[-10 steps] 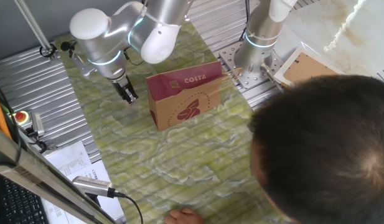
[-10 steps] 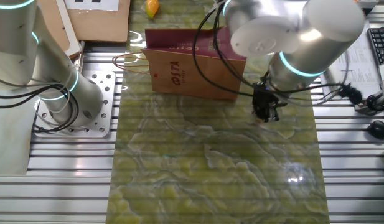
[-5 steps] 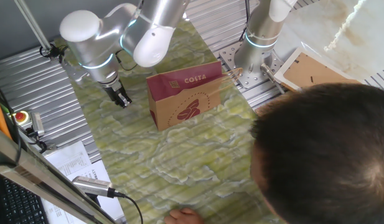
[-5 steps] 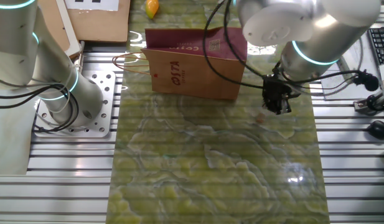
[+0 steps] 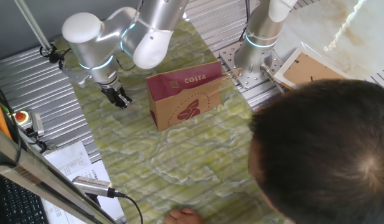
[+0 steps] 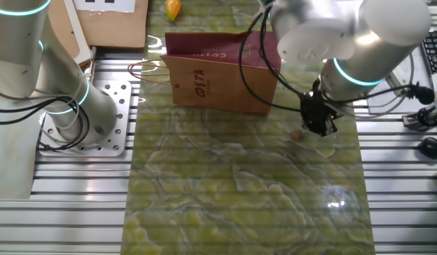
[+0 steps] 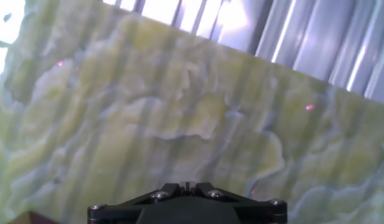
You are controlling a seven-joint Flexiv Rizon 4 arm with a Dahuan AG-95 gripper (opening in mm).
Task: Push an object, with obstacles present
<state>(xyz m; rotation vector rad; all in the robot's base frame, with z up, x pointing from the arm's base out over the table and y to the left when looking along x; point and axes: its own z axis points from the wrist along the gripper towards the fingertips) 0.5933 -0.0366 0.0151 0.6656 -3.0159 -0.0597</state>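
Note:
The tiny tan cube [image 6: 297, 132] lies on the green marbled mat [image 6: 239, 184], just left of my gripper [image 6: 319, 128] and apart from it. In the one fixed view I cannot make the cube out beside the gripper [image 5: 120, 99]. The gripper is shut and empty, its tips low over the mat; the hand view shows the closed fingertips [image 7: 187, 185] above bare mat. The brown COSTA paper bag [image 5: 182, 99] stands upright to the gripper's side; it also shows in the other fixed view [image 6: 222, 74], left of and behind the cube.
An orange-yellow lump [image 6: 173, 8] lies behind the bag. A second arm's base [image 6: 69, 99] stands on the ribbed metal left of the mat. A person's head [image 5: 328, 149] fills the lower right. A cardboard box [image 6: 105, 21] sits at the back.
The gripper has moved away from the bag's end toward the mat's edge and stayed shut. The cube, hidden under it a second ago, now shows beside it.

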